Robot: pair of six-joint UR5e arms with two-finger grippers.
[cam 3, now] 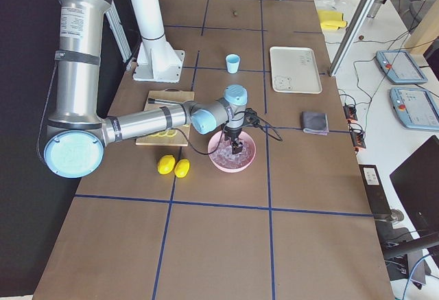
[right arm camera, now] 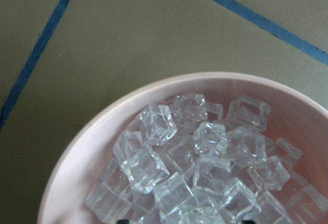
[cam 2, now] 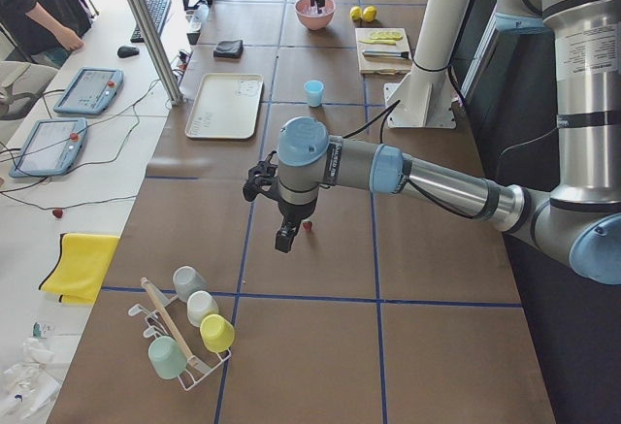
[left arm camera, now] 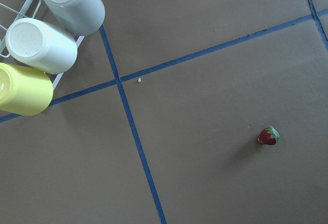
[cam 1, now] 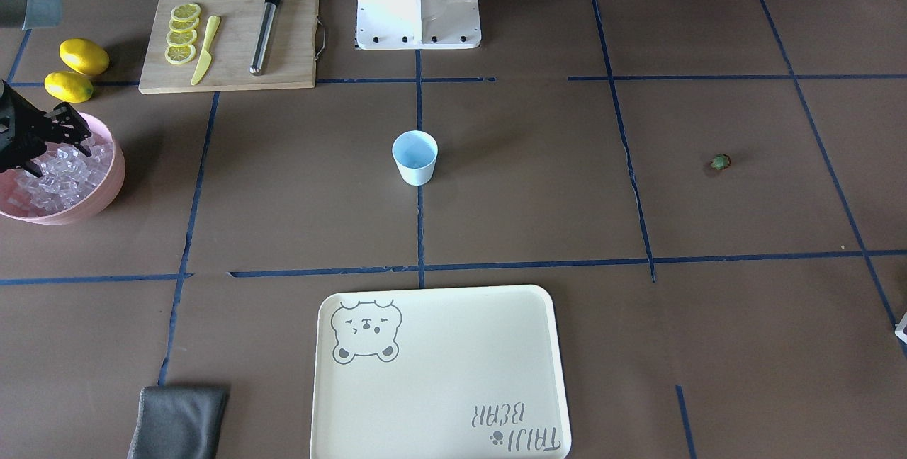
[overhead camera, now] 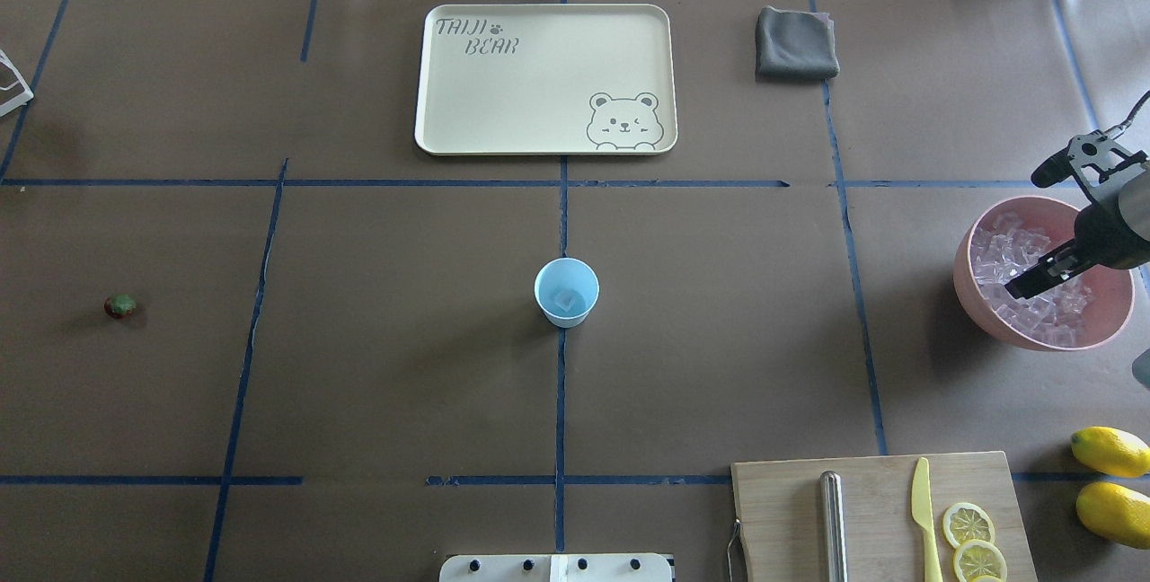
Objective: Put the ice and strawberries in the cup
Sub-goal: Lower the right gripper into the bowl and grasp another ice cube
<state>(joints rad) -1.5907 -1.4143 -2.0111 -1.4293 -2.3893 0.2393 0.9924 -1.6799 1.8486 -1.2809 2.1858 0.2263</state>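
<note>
R gripper (cam 1: 57, 156) is seen down in the pink bowl (overhead camera: 963, 269) at the table's right end. Its fingers are spread apart over the ice (right arm camera: 200, 167), w/ cubes seen between the tips. The cup (overhead camera: 566, 293) is stood upright at table ctr, mouth up, one cube inside. The strawberry (left arm camera: 268, 136) is laid on its side well left of the cup. Its long axis is set approx. along the table, green cap turned toward the cup side, red tip away. L gripper (cam 2: 283, 240) is held over the table near it; finger state can't be told.
</note>
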